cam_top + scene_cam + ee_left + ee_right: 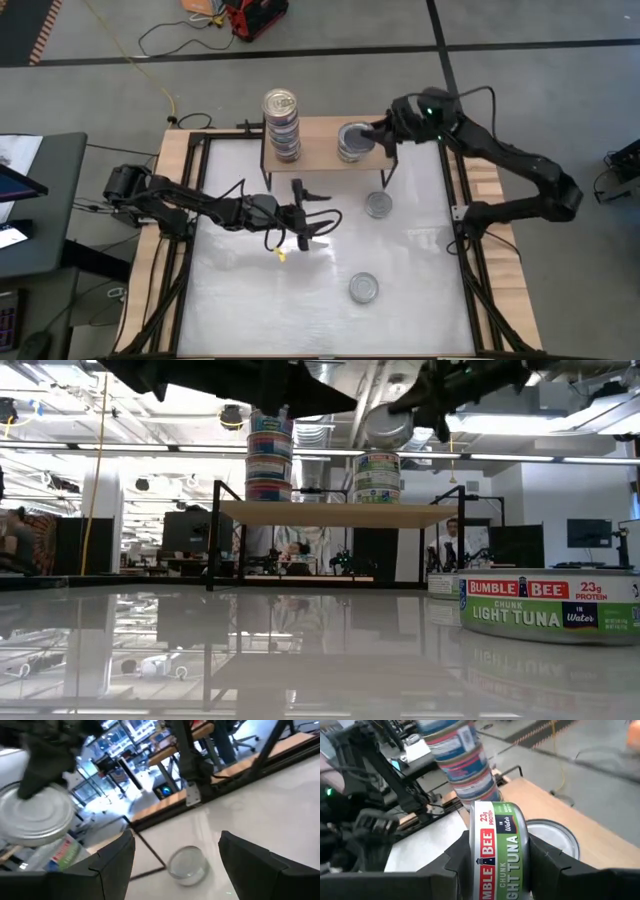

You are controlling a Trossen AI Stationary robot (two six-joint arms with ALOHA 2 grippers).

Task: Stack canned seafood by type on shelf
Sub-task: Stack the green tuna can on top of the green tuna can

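Right wrist view: right gripper clenches tuna can on edge, just beside silver stack; left gripper released, farther off.

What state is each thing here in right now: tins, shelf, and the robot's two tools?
Left stack: upright on shelf, gold-lidded.
Right stack: shorter, silver-lidded.
Held can: on edge above right stack.
Loose cans: flat on table.
Shelf: standing.
Right tool: shut on held can.
Left tool: open, empty.
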